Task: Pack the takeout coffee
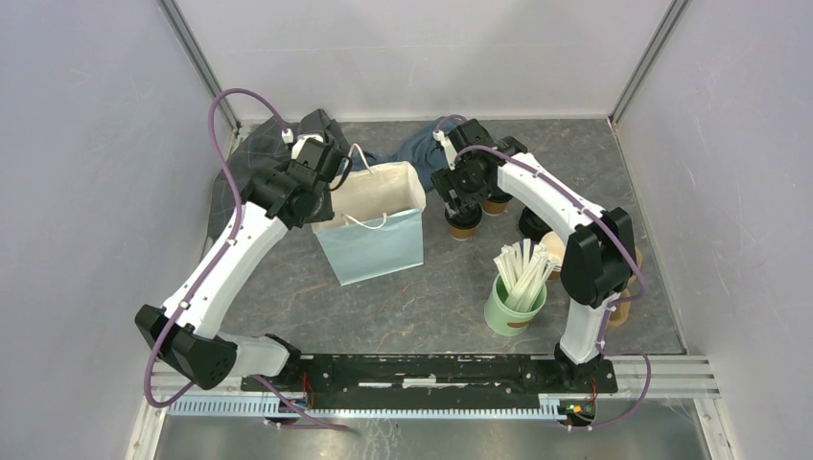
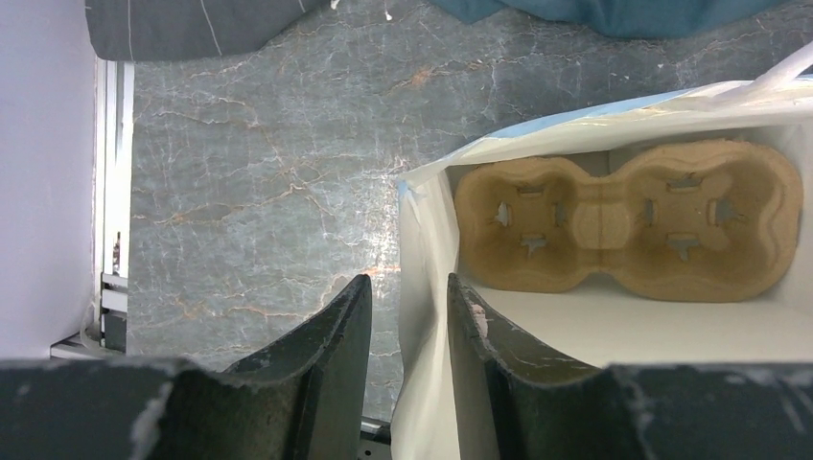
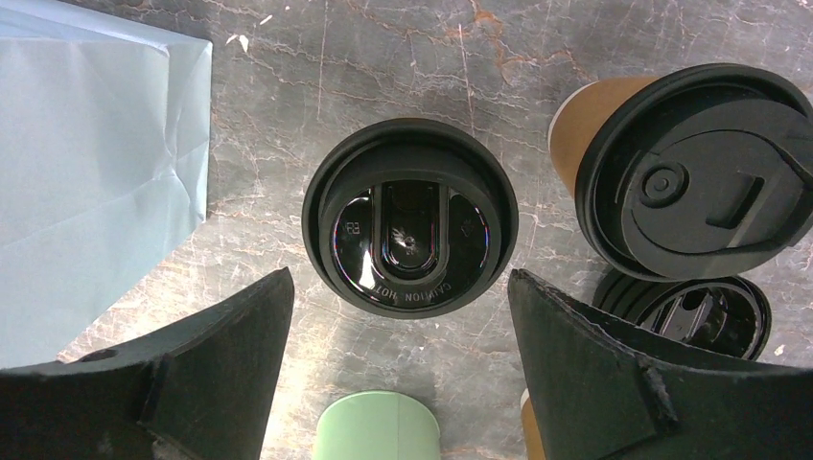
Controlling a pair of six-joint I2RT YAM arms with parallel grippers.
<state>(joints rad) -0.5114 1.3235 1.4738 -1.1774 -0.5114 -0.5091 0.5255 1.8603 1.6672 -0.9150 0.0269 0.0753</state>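
Observation:
Two takeout coffees, brown cups with black lids, stand to the right of the bag: one [image 1: 463, 226] under my right gripper [image 1: 459, 196], the other [image 1: 496, 203] just beyond. In the right wrist view the open jaws [image 3: 401, 278] hang above the near cup's lid [image 3: 410, 230], touching nothing; the second cup [image 3: 690, 172] is at the right. My left gripper [image 1: 336, 177] is at the left rim of the light blue paper bag [image 1: 376, 247]. Its narrowly open jaws [image 2: 407, 280] straddle the bag's white wall [image 2: 422, 316]. A moulded pulp cup carrier [image 2: 623, 220] lies inside the bag.
A green cup of white straws [image 1: 515, 299] stands right of centre and shows in the right wrist view [image 3: 379, 426]. A stack of black lids [image 3: 692, 311] and lidless brown cups [image 1: 623, 309] sit at the right. Dark cloth [image 1: 254, 153] and teal cloth [image 1: 414, 149] lie at the back.

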